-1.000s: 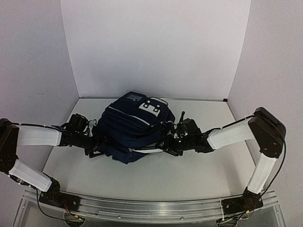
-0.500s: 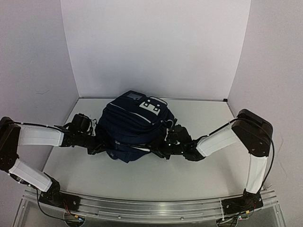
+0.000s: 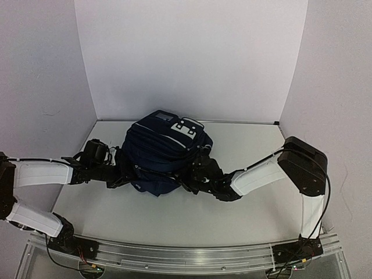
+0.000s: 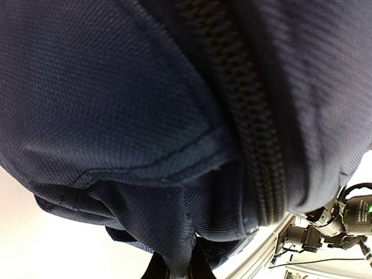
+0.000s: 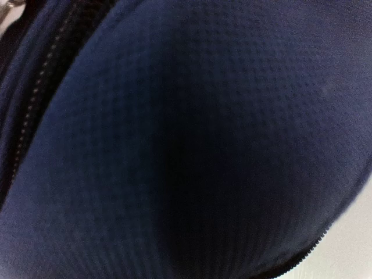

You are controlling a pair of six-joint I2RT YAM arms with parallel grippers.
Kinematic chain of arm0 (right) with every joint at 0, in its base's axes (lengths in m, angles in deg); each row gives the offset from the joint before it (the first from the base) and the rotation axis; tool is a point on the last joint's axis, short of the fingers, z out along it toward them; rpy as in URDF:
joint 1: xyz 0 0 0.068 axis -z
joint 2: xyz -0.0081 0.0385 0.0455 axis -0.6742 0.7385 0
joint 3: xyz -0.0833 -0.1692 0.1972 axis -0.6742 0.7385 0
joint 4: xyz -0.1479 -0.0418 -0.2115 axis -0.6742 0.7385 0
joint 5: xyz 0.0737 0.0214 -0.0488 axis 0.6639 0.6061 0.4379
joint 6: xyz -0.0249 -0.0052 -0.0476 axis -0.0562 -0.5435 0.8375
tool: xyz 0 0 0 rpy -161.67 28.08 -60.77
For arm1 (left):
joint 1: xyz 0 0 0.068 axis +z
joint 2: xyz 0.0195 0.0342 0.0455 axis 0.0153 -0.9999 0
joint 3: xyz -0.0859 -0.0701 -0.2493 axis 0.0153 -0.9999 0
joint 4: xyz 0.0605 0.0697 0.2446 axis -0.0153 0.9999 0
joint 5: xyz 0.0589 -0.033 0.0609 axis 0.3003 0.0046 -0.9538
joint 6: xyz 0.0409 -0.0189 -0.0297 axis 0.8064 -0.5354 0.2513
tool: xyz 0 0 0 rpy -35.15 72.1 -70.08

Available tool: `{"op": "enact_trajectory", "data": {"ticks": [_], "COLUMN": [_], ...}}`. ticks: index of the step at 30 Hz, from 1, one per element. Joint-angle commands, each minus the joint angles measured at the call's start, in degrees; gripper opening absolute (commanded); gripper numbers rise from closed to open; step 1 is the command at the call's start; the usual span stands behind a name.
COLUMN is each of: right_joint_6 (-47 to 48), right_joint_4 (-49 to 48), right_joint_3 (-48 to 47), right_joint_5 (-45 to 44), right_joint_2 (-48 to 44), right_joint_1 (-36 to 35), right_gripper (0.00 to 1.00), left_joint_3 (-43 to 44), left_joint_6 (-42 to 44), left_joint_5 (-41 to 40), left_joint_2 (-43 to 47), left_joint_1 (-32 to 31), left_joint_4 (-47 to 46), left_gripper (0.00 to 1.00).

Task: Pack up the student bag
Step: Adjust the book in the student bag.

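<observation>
The student bag point(image 3: 163, 152), navy with a small white patch and thin light trim, lies in the middle of the table. My left gripper point(image 3: 124, 174) is at its lower left side, shut on a fold of navy fabric point(image 4: 181, 256) that runs down between its dark fingers point(image 4: 152, 271). A black zip point(image 4: 244, 133) runs just above that fold. My right gripper point(image 3: 193, 174) presses against the bag's lower right side. The right wrist view is filled with the bag's cloth point(image 5: 203, 145) and a zip point(image 5: 32, 110), so its fingers are hidden.
The white table point(image 3: 250, 206) is closed in by white walls at the back and on both sides. A metal rail point(image 3: 186, 254) with the arm bases runs along the near edge. Both forearms lie low over the table on either side of the bag.
Both grippers have moved inward against the bag. The left one has shut on the fabric. The right arm has pushed leftward, and the bag has bunched up slightly.
</observation>
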Motion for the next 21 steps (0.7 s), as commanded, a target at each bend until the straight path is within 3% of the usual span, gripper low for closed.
{"op": "enact_trajectory", "data": {"ticks": [1,7,14,21], "right_joint_6": [-1.2,-1.0,3.5,8.2], "right_joint_4": [2.6,4.8,4.6,4.0], "right_joint_3": [-3.0,-6.5,-15.7,-14.0], "right_joint_5": [-16.3,-25.2,-20.5,-20.4], "right_joint_2": [-0.5,-1.3,3.8,2.3], "right_joint_1": [0.0,0.0,-0.9,-4.1], "right_gripper": [0.29,0.3,0.31,0.35], "left_joint_3": [-1.2,-5.5,-3.6,0.2], "left_joint_6": [0.0,-2.3,-1.7,-2.4], "left_joint_5": [2.5,-1.8,1.6,-2.6], "left_joint_2": [8.1,15.2,9.7,5.5], "left_joint_1": [-2.5,-2.6,-2.6,-2.6], "left_joint_4": [-6.4,-9.3,-9.5,-9.3], "left_gripper": [0.0,0.0,0.0,0.0]}}
